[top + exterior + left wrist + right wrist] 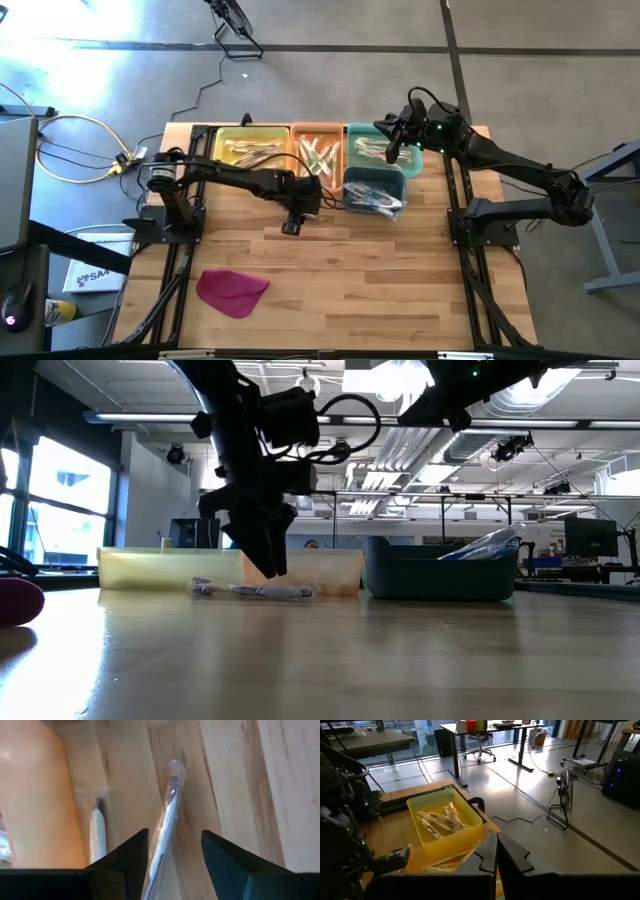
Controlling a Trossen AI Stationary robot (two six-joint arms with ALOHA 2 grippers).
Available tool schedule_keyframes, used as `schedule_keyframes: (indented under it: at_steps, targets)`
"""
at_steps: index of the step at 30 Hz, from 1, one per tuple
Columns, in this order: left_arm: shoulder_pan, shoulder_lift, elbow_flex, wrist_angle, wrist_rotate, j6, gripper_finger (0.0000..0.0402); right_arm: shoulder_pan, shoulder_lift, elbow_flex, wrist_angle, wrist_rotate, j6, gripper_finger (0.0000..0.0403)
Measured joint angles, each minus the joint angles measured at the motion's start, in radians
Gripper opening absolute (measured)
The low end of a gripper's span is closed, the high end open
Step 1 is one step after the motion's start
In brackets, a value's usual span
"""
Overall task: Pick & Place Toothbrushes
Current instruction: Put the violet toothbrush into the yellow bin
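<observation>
A wrapped toothbrush (169,815) with a pale handle lies flat on the wooden table (350,280), just in front of the orange bin (318,152). My left gripper (175,837) hangs open just above it, pointing steeply down, one finger to either side, touching nothing. The low view shows its fingertips (272,565) a little above the toothbrush (255,591). A second, white toothbrush (98,827) lies on the table beside the orange bin's wall (35,795). My right gripper (496,855) is shut and empty, high over the teal bin (375,150).
A yellow bin (245,150), the orange bin and the teal bin stand in a row at the table's far edge, each holding wrapped toothbrushes. A dark blue bin (375,192) holds more. A magenta cloth (232,292) lies near the front left.
</observation>
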Motion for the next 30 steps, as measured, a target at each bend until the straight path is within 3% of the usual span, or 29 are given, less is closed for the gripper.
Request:
schedule_keyframes:
  at_steps: [14,30]
  targets:
    - [0.001,0.084,0.001,0.002,-0.001,-0.007,0.0175,0.0,0.04,0.0,-0.005,-0.001,0.0,0.0003]
    - [0.002,0.087,0.001,-0.001,0.048,-0.093,0.0174,0.0,0.072,0.0,-0.006,-0.005,-0.002,0.0003]
